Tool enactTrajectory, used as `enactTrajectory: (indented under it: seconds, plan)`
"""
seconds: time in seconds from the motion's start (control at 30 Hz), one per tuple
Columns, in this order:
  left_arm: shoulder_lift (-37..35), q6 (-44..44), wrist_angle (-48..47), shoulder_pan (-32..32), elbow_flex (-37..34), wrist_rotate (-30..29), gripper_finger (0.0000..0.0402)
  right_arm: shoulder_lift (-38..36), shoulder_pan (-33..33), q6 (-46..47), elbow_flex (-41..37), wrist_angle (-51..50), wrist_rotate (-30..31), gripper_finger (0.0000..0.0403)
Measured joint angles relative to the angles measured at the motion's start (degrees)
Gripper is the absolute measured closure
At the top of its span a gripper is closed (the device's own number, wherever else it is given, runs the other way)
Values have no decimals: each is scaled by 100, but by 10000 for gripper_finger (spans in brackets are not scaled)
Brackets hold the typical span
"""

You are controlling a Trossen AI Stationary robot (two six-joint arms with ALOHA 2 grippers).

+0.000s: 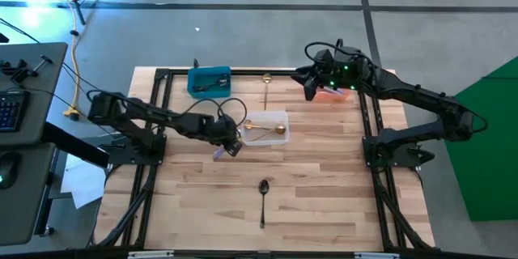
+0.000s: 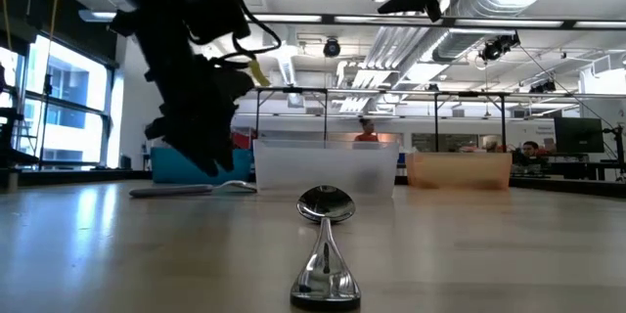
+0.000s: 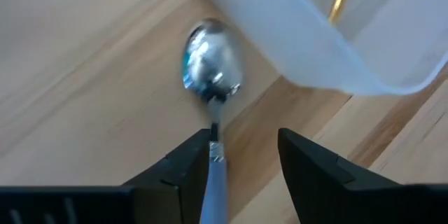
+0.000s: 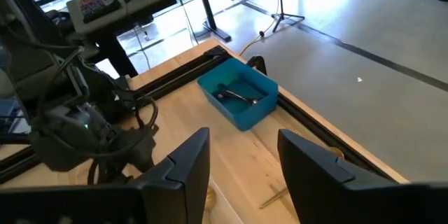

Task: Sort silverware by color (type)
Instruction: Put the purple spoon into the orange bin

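Observation:
A silver spoon with a lilac handle (image 3: pixel 212 66) lies flat on the table beside the clear bin (image 1: pixel 281 116). My left gripper (image 3: pixel 241 157) is open just above it, a finger on either side of the handle (image 3: pixel 214 185); the low view shows the left gripper (image 2: pixel 201 156) clear of the spoon (image 2: pixel 196 190). The clear bin holds gold spoons (image 1: pixel 264 130). Another gold spoon (image 1: pixel 265 86) lies at the far edge. A dark spoon (image 1: pixel 263 198) lies near the near edge. A dark spoon (image 4: pixel 238 96) rests in the blue bin (image 1: pixel 209 81). My right gripper (image 4: pixel 241 171) is open, raised over the far right.
The orange bin (image 2: pixel 458 170) sits at the far right under the right arm. A black metal frame (image 1: pixel 154 129) runs along the table's left, far and right sides. Bare wood lies around the dark spoon. People show in the room beyond the table.

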Motion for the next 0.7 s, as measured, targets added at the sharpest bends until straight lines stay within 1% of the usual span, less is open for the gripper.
enactTrajectory:
  seconds: [0.07,0.2,0.27,0.37,0.5,0.53,0.7]
  plan:
    - [159,70,209,0,2,-10,245,0,0,-16,0,-2,30,249]
    - [552,113,213,78,16,-18,254,0,0,-8,0,-2,172,249]
    - [690,116,213,111,30,-8,266,0,0,-7,0,-4,214,249]
    - [797,257,201,147,34,-48,299,0,0,-5,0,-4,271,249]
    - [682,635,187,220,13,-18,378,0,0,31,0,-4,271,249]
    - [615,669,157,251,11,25,388,0,0,38,0,-4,271,249]
    - [201,672,-248,501,-31,232,396,2,0,9,0,-4,271,249]
